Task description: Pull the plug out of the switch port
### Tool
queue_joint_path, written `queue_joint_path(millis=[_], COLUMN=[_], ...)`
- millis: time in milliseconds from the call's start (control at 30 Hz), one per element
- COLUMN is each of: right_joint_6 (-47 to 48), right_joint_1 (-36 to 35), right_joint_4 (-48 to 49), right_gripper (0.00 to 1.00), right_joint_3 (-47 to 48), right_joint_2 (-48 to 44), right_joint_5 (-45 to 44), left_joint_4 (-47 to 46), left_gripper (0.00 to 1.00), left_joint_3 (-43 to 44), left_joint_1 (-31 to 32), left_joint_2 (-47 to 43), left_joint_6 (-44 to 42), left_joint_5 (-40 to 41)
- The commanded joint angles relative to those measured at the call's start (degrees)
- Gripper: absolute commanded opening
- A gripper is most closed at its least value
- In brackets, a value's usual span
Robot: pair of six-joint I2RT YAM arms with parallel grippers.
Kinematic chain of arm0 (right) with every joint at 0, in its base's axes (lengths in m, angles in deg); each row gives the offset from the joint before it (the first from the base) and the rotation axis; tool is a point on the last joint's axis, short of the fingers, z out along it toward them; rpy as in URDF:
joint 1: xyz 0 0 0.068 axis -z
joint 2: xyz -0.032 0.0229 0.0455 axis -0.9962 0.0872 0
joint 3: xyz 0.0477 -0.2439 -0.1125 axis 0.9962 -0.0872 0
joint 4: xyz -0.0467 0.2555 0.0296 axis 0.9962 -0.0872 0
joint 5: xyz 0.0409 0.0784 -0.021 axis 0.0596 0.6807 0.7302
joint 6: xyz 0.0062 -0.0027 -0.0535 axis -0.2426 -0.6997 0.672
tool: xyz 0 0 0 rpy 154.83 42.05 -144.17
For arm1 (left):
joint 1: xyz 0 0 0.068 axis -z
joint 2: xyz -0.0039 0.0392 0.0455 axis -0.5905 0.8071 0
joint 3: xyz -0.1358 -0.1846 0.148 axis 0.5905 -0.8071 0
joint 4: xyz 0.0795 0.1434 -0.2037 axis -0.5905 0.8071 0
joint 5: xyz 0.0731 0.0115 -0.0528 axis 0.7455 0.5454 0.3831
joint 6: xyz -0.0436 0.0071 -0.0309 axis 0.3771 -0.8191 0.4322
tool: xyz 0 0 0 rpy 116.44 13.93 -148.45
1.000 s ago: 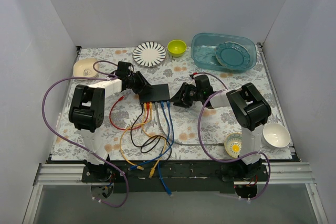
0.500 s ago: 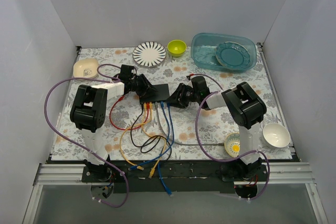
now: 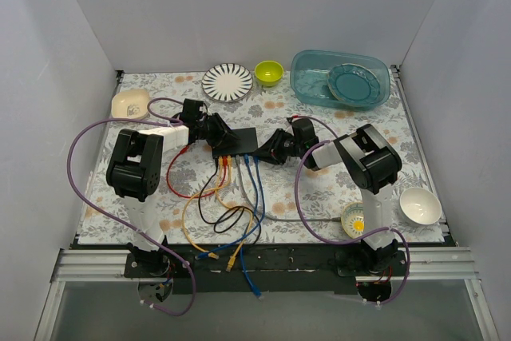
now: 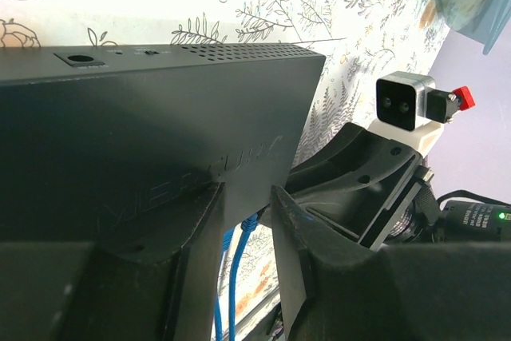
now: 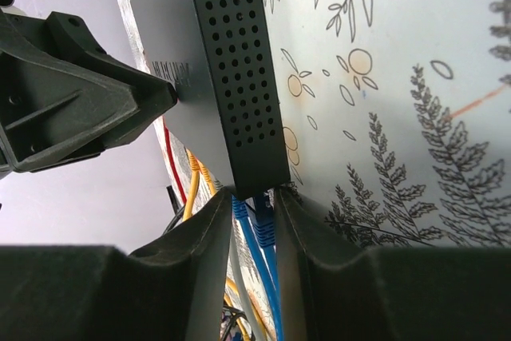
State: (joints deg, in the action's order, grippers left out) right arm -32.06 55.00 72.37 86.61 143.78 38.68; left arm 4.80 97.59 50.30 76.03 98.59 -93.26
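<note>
The switch (image 3: 237,140) is a flat black box in mid-table, with red, orange, black, grey and blue cables plugged into its near edge. My left gripper (image 3: 214,132) is at its left end. In the left wrist view (image 4: 243,193) the jaws are close together on the switch (image 4: 160,109), one finger on top by the logo. My right gripper (image 3: 267,149) is at the switch's right near corner. In the right wrist view (image 5: 254,197) its jaws are narrow around the blue plug (image 5: 263,225) just below the switch (image 5: 231,77).
Loose cables (image 3: 223,205) trail from the switch to the table's front edge. At the back are a striped plate (image 3: 227,81), a green bowl (image 3: 268,73) and a teal bin (image 3: 303,77). A cream bowl (image 3: 130,103) sits left. A white bowl (image 3: 419,205) and a small dish (image 3: 355,219) sit right.
My right gripper has moved only slightly, at the switch's right near corner and around the blue plugs. My left gripper has shifted slightly right along the switch's left end.
</note>
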Motion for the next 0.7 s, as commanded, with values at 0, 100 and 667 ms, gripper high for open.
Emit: queue_joint_path(millis=[0, 100, 667], right_joint_6=[0.18, 0.01, -6.32], right_joint_1=[0.38, 0.47, 1.96], right_joint_4=[1.23, 1.23, 12.49], right_gripper=[0.33, 0.32, 0.32], right_joint_3=[-1.90, -2.42, -5.77], right_joint_2=[1.32, 1.32, 3.16], right_joint_5=[-2.96, -3.13, -1.47], left_joint_4=[1.84, 1.75, 0.43], left_gripper=[0.30, 0.29, 0.29], left_joint_3=[-1.76, -1.85, -5.10], left_joint_1=[0.13, 0.13, 0.31], left_joint_2=[-2.02, -2.02, -3.78], left_joint_6=[-0.77, -0.77, -0.33], left_joint_5=[0.57, 0.48, -0.75])
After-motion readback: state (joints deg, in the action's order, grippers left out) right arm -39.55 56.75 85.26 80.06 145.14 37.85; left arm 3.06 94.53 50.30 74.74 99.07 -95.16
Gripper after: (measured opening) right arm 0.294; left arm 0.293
